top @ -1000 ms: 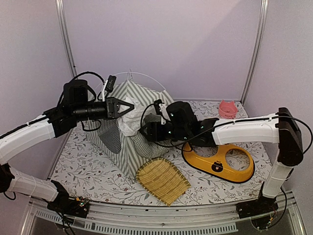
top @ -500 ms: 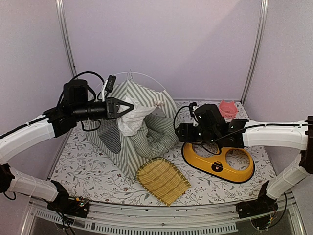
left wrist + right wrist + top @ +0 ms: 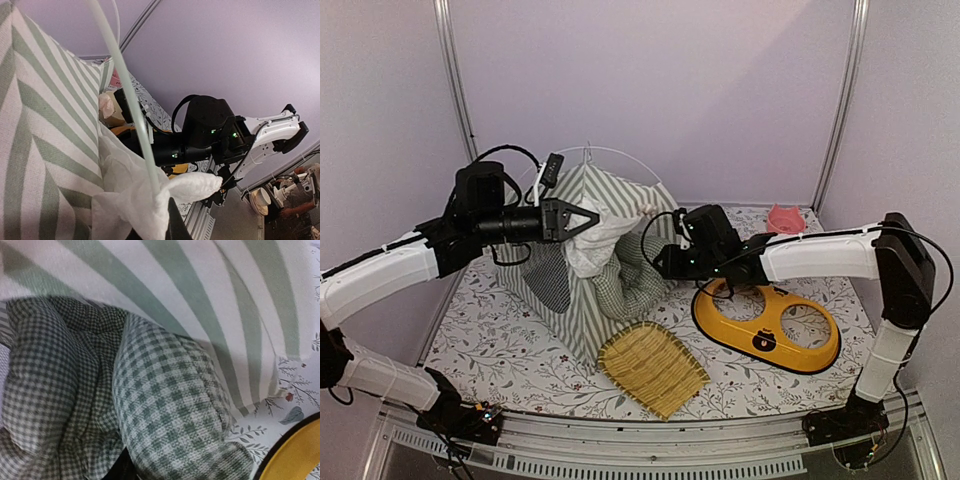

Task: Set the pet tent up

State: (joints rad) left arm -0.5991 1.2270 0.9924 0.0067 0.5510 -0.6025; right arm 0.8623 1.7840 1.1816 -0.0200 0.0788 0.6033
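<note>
**Left tool pinches the curtain; right tool at the cushion**

Left tool [image 3: 588, 220], centre-left of the top view: jaws closed tight on the white lace curtain [image 3: 585, 252], holding it lifted at the doorway. Right tool [image 3: 662, 263], mid-frame: tips at the gingham cushion [image 3: 635, 282]; cannot tell how wide it stands or whether it grips. Pet tent [image 3: 575, 315] stands left of centre on the floral worktop [image 3: 490, 345], with the cushion bulging from its opening. Woven mat [image 3: 652, 368] just below the tent. Yellow feeder stand [image 3: 770, 335] lower right. Pink bowl [image 3: 785, 222] upper right.
</note>
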